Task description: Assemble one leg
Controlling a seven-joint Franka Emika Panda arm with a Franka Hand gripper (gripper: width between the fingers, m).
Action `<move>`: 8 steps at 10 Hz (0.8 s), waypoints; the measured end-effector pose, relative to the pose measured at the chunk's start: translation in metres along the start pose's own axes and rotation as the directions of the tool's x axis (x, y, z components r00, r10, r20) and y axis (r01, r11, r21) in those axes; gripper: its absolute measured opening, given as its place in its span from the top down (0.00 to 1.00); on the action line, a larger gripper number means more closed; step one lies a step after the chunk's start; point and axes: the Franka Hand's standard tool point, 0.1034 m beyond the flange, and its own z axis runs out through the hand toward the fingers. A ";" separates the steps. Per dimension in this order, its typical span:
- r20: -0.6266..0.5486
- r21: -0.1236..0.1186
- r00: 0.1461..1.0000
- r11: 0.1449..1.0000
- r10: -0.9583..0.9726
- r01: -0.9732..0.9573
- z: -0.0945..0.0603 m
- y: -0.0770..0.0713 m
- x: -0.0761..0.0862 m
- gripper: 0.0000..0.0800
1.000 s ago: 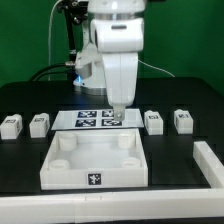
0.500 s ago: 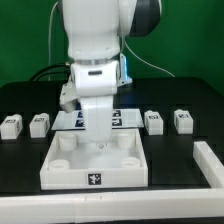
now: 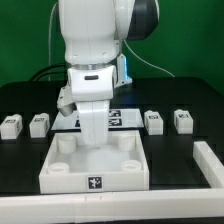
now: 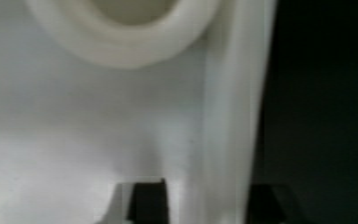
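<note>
The large white square panel (image 3: 95, 165) lies at the table's front middle. My gripper (image 3: 92, 141) is down on its far edge, astride the rim wall (image 4: 229, 100). One dark finger (image 4: 144, 205) is inside the wall and the other is outside it, both closing on it. A round corner socket (image 4: 131, 25) shows close by in the wrist view. Several small white legs with tags lie apart in a row: two at the exterior view's left (image 3: 11, 125) (image 3: 39, 123) and two at its right (image 3: 153, 121) (image 3: 182, 120).
The marker board (image 3: 116, 120) lies behind the panel, partly hidden by my arm. A white raised rail (image 3: 208, 165) runs along the table at the exterior view's right. Black table (image 4: 318, 100) shows beyond the panel's wall.
One second ago my gripper hung over the marker board. Since then the arm has turned, moved toward the exterior view's left and come down onto the panel's far edge.
</note>
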 end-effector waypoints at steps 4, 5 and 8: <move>0.000 -0.015 1.000 1.000 0.000 0.000 -0.002 0.003 0.000 0.92; 0.000 -0.016 1.000 1.000 0.000 0.000 -0.002 0.003 0.000 0.92; 0.000 -0.020 1.000 1.000 -0.005 0.005 -0.003 0.006 0.002 0.92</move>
